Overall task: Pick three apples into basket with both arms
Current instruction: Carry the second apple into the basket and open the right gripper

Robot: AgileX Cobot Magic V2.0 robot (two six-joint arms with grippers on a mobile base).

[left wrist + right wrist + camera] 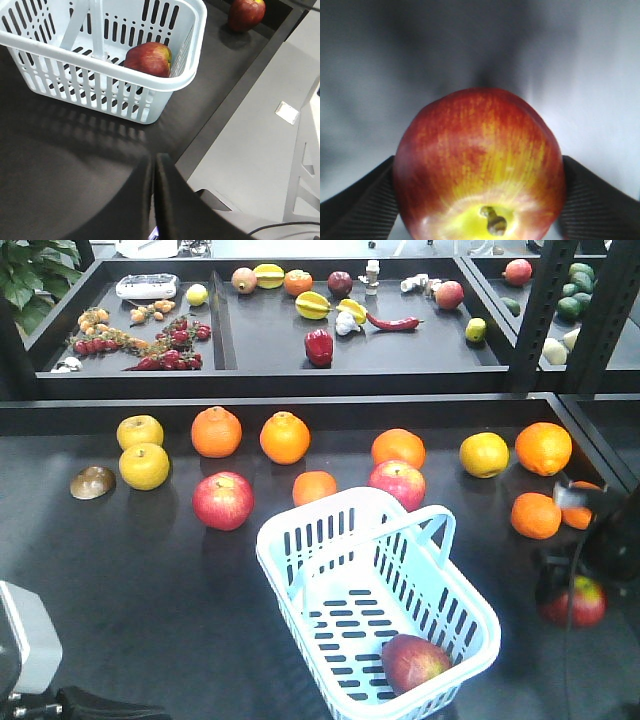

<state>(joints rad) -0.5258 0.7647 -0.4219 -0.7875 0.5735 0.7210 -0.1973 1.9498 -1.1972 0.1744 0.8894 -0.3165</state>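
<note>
The pale blue basket [300, 540] stands tilted at the table's middle front, and one dark red apple [415, 661] lies in its near right corner. The left wrist view shows that apple [148, 59] against the basket wall [100, 62]. A second apple [479, 150], stem towards the camera, sits between the black ribbed fingers [360, 210] of my right gripper [477, 160], which press on both its sides. That apple [587, 604] is at the table's right edge, partly behind the black right arm [600, 540]. My left gripper [154, 160] hangs shut and empty over the table's front edge, near the basket.
Two lighter pinkish-red apples [222, 500] [397, 483], several oranges [285, 437] and yellow fruit [143, 465] lie behind the basket. An orange [536, 515] lies close to the right arm. A raised ledge and a shelf of assorted produce [318, 345] stand behind.
</note>
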